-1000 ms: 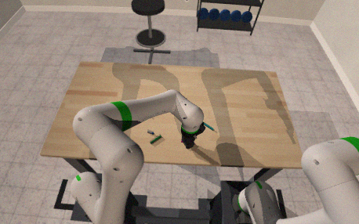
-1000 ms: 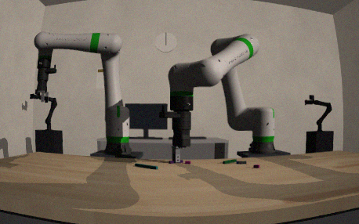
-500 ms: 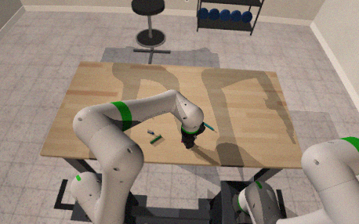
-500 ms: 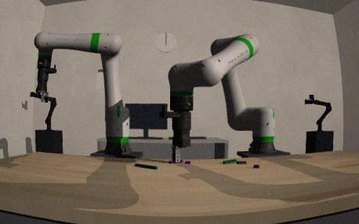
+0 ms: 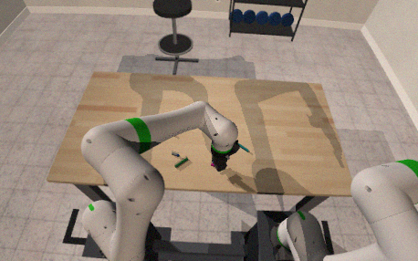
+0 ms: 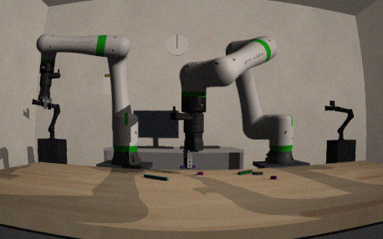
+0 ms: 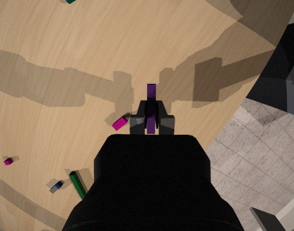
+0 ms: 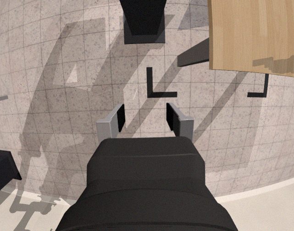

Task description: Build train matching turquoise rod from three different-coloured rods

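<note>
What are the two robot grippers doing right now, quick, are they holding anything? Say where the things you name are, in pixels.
Left gripper [image 6: 189, 160] [image 7: 151, 114]: closed, holding the purple rod [image 6: 182, 167] [image 7: 151, 91].
Right gripper [image 6: 44, 104] [image 8: 145, 116]: open, holding nothing.
</note>
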`<state>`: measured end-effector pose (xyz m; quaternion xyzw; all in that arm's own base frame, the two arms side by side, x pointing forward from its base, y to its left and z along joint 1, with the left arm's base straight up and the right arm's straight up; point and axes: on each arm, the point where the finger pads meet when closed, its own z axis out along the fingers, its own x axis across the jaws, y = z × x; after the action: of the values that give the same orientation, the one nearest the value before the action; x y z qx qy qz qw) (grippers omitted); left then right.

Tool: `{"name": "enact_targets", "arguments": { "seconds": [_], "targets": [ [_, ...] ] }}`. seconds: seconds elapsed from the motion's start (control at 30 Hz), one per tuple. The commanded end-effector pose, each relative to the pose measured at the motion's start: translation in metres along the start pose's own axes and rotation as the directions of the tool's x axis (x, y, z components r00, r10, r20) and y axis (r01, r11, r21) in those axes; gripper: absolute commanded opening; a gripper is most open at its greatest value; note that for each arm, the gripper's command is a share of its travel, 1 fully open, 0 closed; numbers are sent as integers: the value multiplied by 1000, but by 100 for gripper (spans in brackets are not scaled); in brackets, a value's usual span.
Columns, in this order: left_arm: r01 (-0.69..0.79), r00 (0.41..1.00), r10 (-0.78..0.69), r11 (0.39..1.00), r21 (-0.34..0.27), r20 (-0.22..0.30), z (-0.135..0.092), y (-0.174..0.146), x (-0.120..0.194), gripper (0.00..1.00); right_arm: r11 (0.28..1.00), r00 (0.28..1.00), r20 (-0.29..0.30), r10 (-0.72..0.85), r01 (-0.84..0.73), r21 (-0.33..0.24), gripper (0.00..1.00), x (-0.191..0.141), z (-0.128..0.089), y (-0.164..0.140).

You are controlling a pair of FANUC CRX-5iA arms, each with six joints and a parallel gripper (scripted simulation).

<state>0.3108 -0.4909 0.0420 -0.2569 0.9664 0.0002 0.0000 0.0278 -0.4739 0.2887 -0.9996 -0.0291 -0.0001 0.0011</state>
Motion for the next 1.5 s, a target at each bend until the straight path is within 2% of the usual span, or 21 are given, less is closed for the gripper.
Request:
{"name": "enact_targets", "arguments": {
  "seconds": [0.0,0.13,0.2,0.37,0.87,1.27,1.33,1.37,1.47],
  "targets": [
    [0,1000,0,1000,2,0,-22,-1,0,24,1000,1000,0,0,0,-2,100,0,-1,0],
    [0,1000,0,1000,2,0,-52,-1,0,24,1000,1000,0,0,0,-2,100,0,-1,0],
    [0,1000,0,1000,2,0,-52,-1,0,24,1000,1000,0,0,0,-2,100,0,-1,0],
    [0,1000,0,1000,2,0,-76,-1,0,24,1000,1000,0,0,0,-2,100,0,-1,0],
    [-9,1000,9,1000,2,0,-80,1,-3,24,1000,1000,0,0,0,-2,100,0,-1,0],
    [-285,958,285,958,2,1,-82,52,-100,24,1000,1000,0,0,0,-2,100,0,-1,0],
    [-285,958,285,958,2,1,-82,52,-100,24,1000,1000,0,0,0,-2,100,0,-1,0],
    [-338,941,338,941,1,1,-83,64,-117,24,1000,1000,0,0,0,-2,100,0,-1,0],
    [-398,918,398,918,1,1,-83,80,-136,24,1000,1000,0,0,0,-2,100,0,-1,0]
  ]
}}
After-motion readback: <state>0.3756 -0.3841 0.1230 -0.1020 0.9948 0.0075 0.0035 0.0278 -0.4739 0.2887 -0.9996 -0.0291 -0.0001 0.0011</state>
